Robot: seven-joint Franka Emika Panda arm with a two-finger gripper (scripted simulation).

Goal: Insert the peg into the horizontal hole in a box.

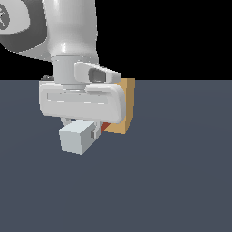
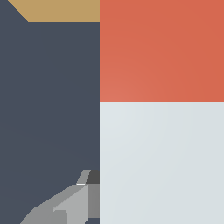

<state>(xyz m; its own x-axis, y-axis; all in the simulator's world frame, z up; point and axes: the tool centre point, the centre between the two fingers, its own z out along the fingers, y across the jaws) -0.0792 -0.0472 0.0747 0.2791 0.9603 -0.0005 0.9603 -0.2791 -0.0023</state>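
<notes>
low over the dark floor point(image 1: 172, 181), the gripper point(image 1: 88, 131) holds the peg point(image 1: 77, 137) by its pale part, red end touching the tan box point(image 1: 128, 106); the hole cannot be seen.

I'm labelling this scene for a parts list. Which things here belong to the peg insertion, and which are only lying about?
Belongs to the job:
- peg, grey-white with a red-orange end, gripped in the hand
- tan box, its hole hidden here

Lying about:
- nothing loose; only the dark floor
</notes>
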